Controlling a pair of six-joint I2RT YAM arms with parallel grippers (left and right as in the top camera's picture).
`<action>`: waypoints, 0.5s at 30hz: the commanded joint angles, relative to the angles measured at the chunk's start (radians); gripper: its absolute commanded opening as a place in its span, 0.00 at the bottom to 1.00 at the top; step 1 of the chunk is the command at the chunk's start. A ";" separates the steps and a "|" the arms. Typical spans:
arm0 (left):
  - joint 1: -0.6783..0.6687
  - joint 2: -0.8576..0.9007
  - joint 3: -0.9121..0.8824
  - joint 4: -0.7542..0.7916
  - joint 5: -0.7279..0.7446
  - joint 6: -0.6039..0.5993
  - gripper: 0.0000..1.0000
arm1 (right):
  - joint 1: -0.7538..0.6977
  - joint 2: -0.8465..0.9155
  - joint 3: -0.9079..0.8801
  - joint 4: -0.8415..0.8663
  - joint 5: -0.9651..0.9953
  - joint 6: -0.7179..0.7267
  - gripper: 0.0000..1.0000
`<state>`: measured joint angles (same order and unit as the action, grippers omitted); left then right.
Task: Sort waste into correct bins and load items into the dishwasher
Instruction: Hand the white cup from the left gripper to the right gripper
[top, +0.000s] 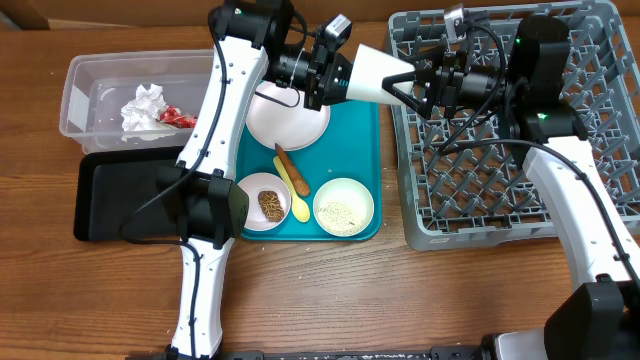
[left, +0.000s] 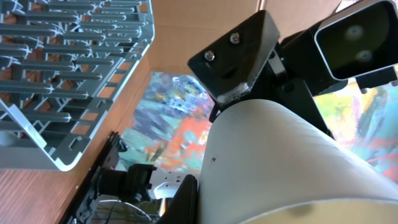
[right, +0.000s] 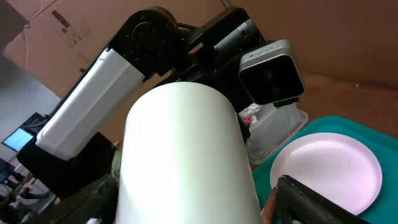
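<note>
**Hazards, near edge of the counter outward**

- Two small bowls on the teal tray (top: 368, 130). The left bowl (top: 263, 200) holds a brown lump (top: 270, 203) and the right bowl (top: 343, 207) holds rice (top: 342, 213). We judge that both need emptying before racking, and a hasty tip would scatter the rice.
- The yellow spoon (top: 300, 208) and carrot stick (top: 292, 170) lie touching between the bowls. A pinch on one could drag the other along.
- The white cup (top: 380, 72) is held on its side above the tray's far right corner, just beside the dish rack (top: 480, 200).
- The left tool (top: 343, 75) is pressed together on the cup's wide end. The right tool (top: 412, 82) is spread to either side of the narrow end.
- We read this as a hand-over. If the left tool lets go before the right has a firm hold, the cup falls toward the white plate (top: 290, 122). The smooth taper could also slide out of a pinch.

**Hidden or unclear, near to far**

- The black tray (top: 110, 200), toward the near left corner, is partly under the left arm (top: 215, 110). We cannot see its covered part.
- The plate's left rim is hidden by the same arm.
- The cup fills the lower right of the left wrist view, so just one dark finger of the left tool shows there. We read its grip from the overhead view.
- The right tool's fingers are only dark shapes low in the right wrist view. We cannot tell whether they touch the cup.
- The clear tub (top: 85, 90), at the far left corner, shows a white napkin (top: 143, 105) and a red wrapper (top: 178, 118). Anything beneath them is unseen.
- The rack's far side is masked by the right arm (top: 545, 70).
</note>
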<state>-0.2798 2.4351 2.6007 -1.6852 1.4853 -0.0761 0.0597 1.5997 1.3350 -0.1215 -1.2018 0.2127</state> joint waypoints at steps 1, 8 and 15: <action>0.005 -0.012 0.020 0.003 0.080 0.000 0.04 | 0.003 0.014 0.013 0.000 0.001 0.000 0.82; 0.003 -0.012 0.020 0.010 0.079 0.001 0.04 | 0.029 0.014 0.013 0.005 -0.001 -0.006 0.70; 0.003 -0.012 0.020 0.022 0.076 0.001 0.14 | -0.007 0.013 0.013 0.008 -0.022 -0.002 0.59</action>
<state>-0.2771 2.4351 2.6007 -1.6676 1.5143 -0.0757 0.0807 1.6001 1.3350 -0.1169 -1.2125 0.2199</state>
